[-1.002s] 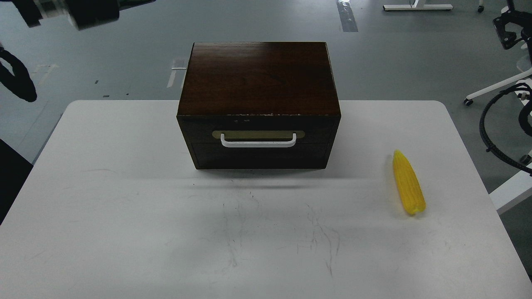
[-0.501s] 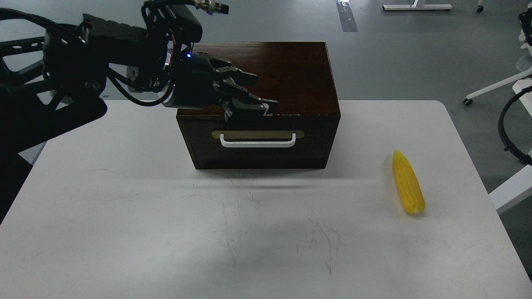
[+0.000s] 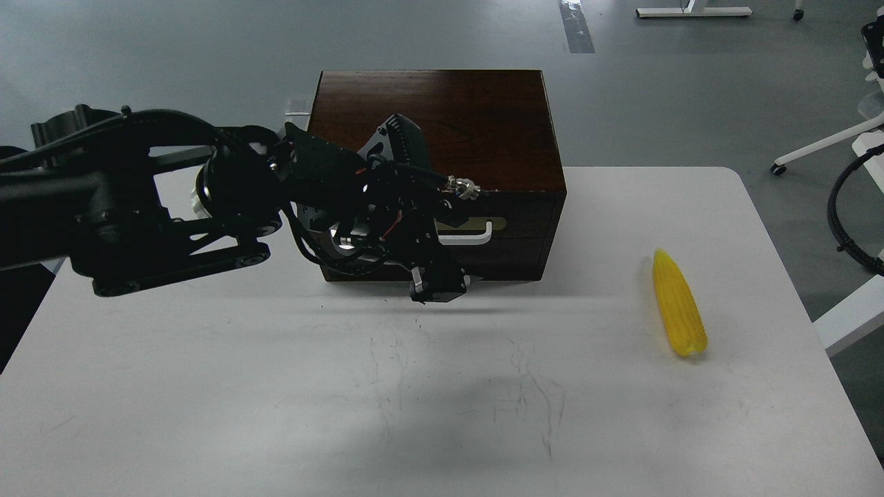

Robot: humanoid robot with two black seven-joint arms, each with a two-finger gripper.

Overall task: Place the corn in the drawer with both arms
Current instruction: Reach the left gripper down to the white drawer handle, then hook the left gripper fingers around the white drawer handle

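Observation:
The yellow corn (image 3: 679, 304) lies on the white table (image 3: 207, 386) at the right, tip pointing away from me. The dark wooden drawer (image 3: 528, 215) is shut in the front of its box (image 3: 476, 117). Only the right end of its white handle (image 3: 478, 238) shows. My left arm reaches in from the left across the drawer front. My left gripper (image 3: 439, 288) points down in front of the box, well above the table. It is dark and its fingers cannot be told apart. It hides the handle's left part. My right gripper is out of view.
A plain dark panel (image 3: 514, 261) sits below the drawer front. A black cable loop (image 3: 844, 228) hangs past the table's right edge. White chair legs (image 3: 822, 148) stand on the grey floor at the right.
My left arm came in from the upper left. It swung from above the box's top edge down in front of the drawer, with the gripper turned downward. The corn and drawer have not moved.

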